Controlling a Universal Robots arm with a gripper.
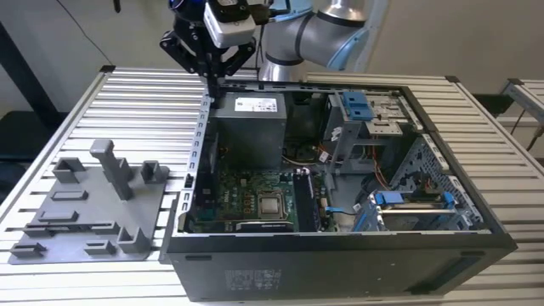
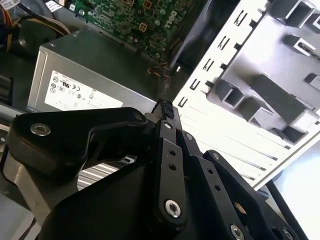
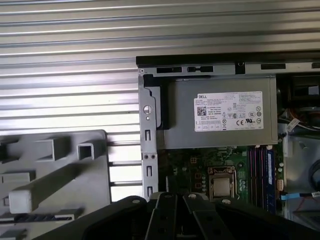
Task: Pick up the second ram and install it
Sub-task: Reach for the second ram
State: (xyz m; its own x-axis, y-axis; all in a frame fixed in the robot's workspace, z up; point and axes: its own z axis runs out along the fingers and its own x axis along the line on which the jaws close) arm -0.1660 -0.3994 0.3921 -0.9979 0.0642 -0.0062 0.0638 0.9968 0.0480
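I'm hovering the hand [image 1: 213,80] clenched, apparently empty, at upper centre above the computer case [image 1: 340,271] corner; I'm judging that staying square to the memory slots [image 3: 257,170] matters most.

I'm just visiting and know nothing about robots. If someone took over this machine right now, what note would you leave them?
End effector: shut, holding nothing, hanging above the edge of the open computer case next to the power supply.
Things: the grey fixture lies on the exterior view's left of the case. The memory slots run beside the processor.
Done: I cannot tell whether the second ram already sits in those slots.
Left: the install is unconfirmed; nothing is being carried at this moment.
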